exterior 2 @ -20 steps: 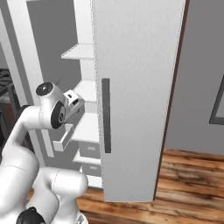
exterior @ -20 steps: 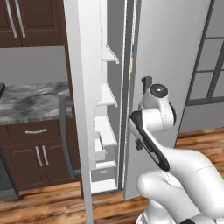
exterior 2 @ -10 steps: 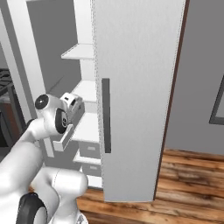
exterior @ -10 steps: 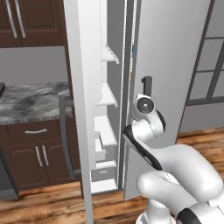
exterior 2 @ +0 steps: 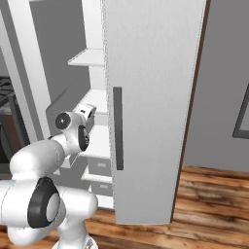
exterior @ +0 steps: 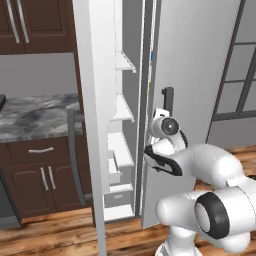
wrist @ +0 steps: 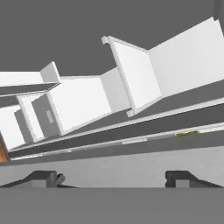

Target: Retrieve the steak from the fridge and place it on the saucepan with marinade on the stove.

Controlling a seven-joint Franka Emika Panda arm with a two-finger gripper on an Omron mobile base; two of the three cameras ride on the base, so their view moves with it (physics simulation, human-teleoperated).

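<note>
Over the last second your arm has pulled back and down — the wrist that stood close to the dark bar handle [exterior: 168, 101] of the right door now sits lower, and the elbow has swung out toward the base cameras. The fridge [exterior 2: 151, 97] itself has not shifted: its left door [exterior: 95, 115] stands wide open, while the right door is only ajar.

Your gripper [wrist: 111, 178] is spread wide and empty, both dark tips well apart at the bottom of the hand view. By the look of it, it is still moving toward the interior, and the hand view looks obliquely across the white shelves [wrist: 131, 74] and the drawers [wrist: 26, 120].

The steak is not visible on any shelf you can see; I cannot tell where it lies. A thin blue edge [exterior: 151, 56] shows in the door gap, but what it is stays unclear.

You likely won't need that right door wider — the left door's opening looks wide enough for reaching in.
</note>
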